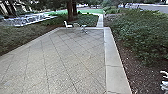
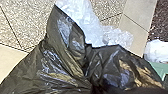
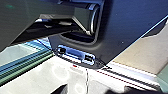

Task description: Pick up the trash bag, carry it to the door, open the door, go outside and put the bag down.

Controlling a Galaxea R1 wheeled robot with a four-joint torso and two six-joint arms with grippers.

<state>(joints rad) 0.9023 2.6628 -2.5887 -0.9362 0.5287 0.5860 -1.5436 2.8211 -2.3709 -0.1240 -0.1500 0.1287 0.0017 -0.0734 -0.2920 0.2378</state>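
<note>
So the bag (image 2: 62, 62) is showing up big in the left wrist view, black and crumpled, with clear plastic (image 2: 80, 17) bulging out by its upper edge and pavers lying behind it. I'm not able to tell whether it's hanging or resting on the ground. Same deal with the left gripper and the right gripper: I can't tell if either is clenching or letting go. Something white (image 2: 157, 51) is sitting beside a green thing (image 2: 160, 68) near the bag, too blurry to name. Up ahead the patio (image 1: 60, 60) is stretching out toward a white chair (image 1: 67, 24) and a little table (image 1: 84, 26) near its far edge, a tree (image 1: 69, 11) is standing behind them, and bushes (image 1: 142, 32) are running along the right.
</note>
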